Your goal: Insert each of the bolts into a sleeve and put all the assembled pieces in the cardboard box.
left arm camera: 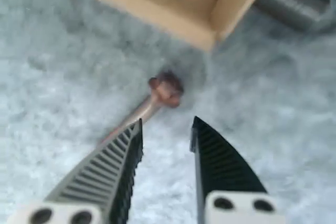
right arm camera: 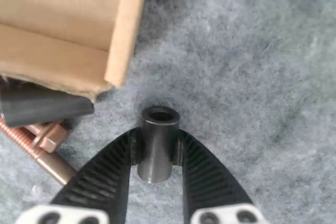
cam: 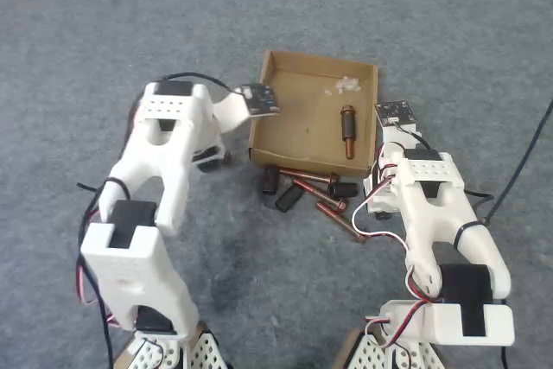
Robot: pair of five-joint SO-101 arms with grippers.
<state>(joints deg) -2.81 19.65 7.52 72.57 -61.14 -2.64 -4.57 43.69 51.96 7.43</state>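
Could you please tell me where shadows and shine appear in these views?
High view: soft, even light, only faint shadows on the grey carpet. Left wrist view: the copper hex-head bolt lies in a dark shadow patch near the brown cardboard box. Right wrist view: the dark cylindrical metal sleeve in the right pincer has a soft sheen on its rim.

High view overhead; wrist views close, downward; all share cardboard box (cam: 302, 114).
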